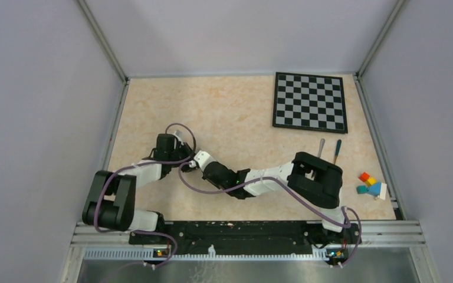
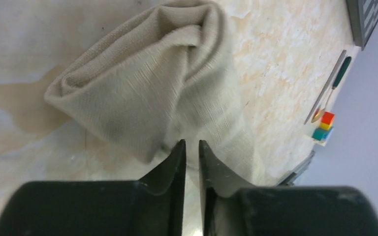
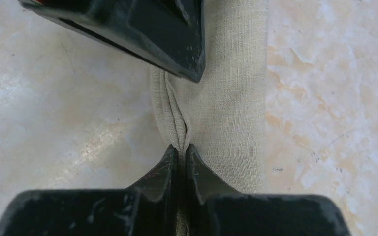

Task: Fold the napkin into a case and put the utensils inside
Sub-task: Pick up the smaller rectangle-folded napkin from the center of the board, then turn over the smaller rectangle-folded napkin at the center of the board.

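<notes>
Nearest, right jaws: pinched shut on a raised ridge of the napkin (image 3: pixel 226 108).
Left jaws: a narrow slit, tips over the same cloth just beyond; whether they grip it I cannot tell.
Napkin: folded into a long narrow band on the table (image 1: pixel 224 112).
Blocks (image 1: pixel 370 184): coloured, by the table's right edge.
Utensils: knife (image 1: pixel 321 148) and spoon (image 1: pixel 337 151) side by side, outside the napkin, well apart.
Board (image 1: pixel 310 101): checkered, far right corner.

Near edge of napkin (image 2: pixel 147 83) blurring just ahead of left gripper (image 2: pixel 192 143); narrow jaw gap hiding whether it is being pinched.
</notes>
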Robot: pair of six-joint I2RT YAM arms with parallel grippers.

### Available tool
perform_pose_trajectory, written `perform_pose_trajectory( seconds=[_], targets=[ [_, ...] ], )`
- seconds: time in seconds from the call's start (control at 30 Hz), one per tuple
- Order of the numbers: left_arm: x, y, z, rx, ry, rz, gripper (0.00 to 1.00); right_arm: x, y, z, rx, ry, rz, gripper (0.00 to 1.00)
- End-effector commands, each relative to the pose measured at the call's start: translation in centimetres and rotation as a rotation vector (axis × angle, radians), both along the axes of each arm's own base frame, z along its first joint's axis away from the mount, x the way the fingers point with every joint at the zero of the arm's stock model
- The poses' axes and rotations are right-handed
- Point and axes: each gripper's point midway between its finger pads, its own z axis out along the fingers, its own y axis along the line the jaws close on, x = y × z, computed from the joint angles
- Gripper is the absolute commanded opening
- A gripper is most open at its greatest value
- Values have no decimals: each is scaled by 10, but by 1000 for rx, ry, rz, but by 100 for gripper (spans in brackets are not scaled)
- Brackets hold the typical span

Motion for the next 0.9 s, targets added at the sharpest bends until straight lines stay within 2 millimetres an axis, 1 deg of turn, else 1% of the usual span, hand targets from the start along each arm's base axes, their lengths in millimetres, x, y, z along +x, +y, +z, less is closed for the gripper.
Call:
perform_pose_trajectory(
  seconds=[0.0, 0.07, 0.1, 0.13, 0.17, 0.23, 0.27, 0.3, 0.37, 0.4, 0.43, 0.47, 0.57, 0.67, 0.8, 0.87],
  targets=[
    [20, 19, 58, 108, -166, 40, 25, 0, 0, 4, 44, 16, -87, 0],
    [27, 34, 97, 172, -248, 89, 36, -10, 13, 24, 130, 91, -72, 0],
    [29, 42, 120, 207, -301, 115, 41, -17, 22, 37, 193, 149, -64, 0],
    [30, 55, 141, 258, -346, 163, 45, -28, 32, 50, 282, 242, -62, 0],
    [29, 64, 162, 291, -393, 205, 47, -37, 42, 65, 370, 328, -40, 0],
    [24, 81, 204, 340, -492, 276, 50, -49, 55, 97, 562, 511, -13, 0],
    [21, 87, 221, 353, -538, 306, 51, -55, 60, 106, 644, 612, -5, 0],
    [16, 92, 231, 366, -560, 320, 52, -60, 65, 117, 732, 710, 10, 0],
    [7, 100, 246, 390, -586, 352, 52, -68, 70, 127, 862, 880, 30, 0],
    [4, 101, 250, 393, -595, 352, 52, -70, 72, 131, 925, 955, 42, 0],
    [2, 101, 252, 392, -600, 345, 52, -72, 72, 130, 972, 1027, 43, 0],
    [0, 99, 251, 389, -600, 333, 52, -74, 72, 136, 1042, 1088, 81, 0],
    [-3, 87, 244, 358, -603, 260, 52, -67, 65, 128, 1160, 1218, 74, 0],
    [-3, 77, 236, 323, -596, 219, 51, -56, 53, 112, 1195, 1238, 44, 0],
    [0, 69, 218, 307, -555, 172, 50, -37, 26, 86, 1206, 1213, -18, 0],
    [2, 64, 211, 294, -546, 145, 50, -29, 11, 70, 1185, 1197, -58, 0]
  ],
)
